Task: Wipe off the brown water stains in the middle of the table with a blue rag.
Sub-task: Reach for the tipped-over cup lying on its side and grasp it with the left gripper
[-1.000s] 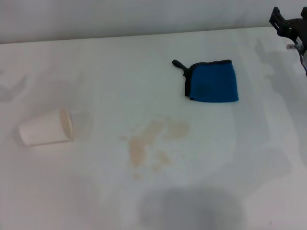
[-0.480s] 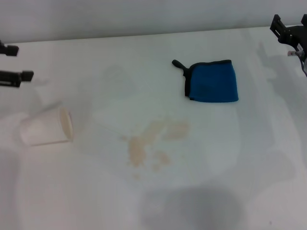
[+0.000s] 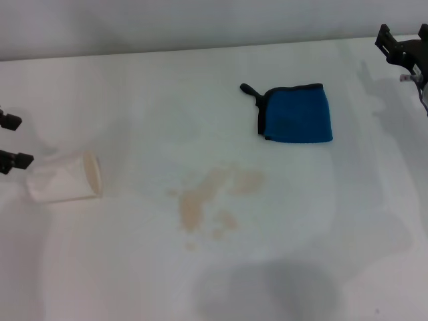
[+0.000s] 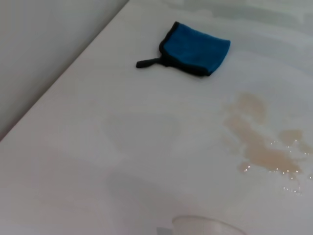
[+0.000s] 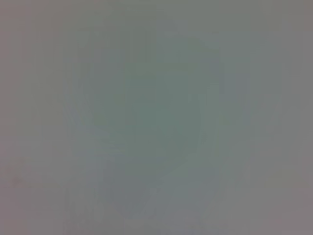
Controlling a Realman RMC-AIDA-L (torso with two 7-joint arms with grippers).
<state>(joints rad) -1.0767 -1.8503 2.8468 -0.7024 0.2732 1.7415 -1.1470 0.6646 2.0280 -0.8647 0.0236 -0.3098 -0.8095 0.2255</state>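
Blue rag (image 3: 296, 113): It lies flat on the tabletop (image 3: 134, 267), past the stains and a bit toward the robot's right. It looks folded over. Its black loop sticks out from the corner on the left. Nothing is holding it, so I think it is waiting to be picked up.

Brown water stains (image 3: 207, 197): They sit near the middle of the tabletop, closer to the robot than the rag. There is bare tabletop between rag and stains. The left wrist view shows them wet and shiny, so no wiping has been done yet.

Paper cup (image 3: 65, 176): It lies on its side at the left, its open mouth turned toward the stains. I guess the spill came from it.

Left gripper (image 3: 8, 141): It is at the far left edge, just beside the bottom end of the cup. Its two dark fingers (image 3: 15, 160) are spread, with nothing between them.

Right gripper (image 3: 404, 47): It is up in the far right corner, well apart from the rag. Only part of it shows, but its fingers are spread. Its own camera shows only grey.

Room to move: The way from the right gripper to the rag looks open. From rag to stains nothing blocks a slide. The cup is well off to the side. The rag lies well in from every edge.
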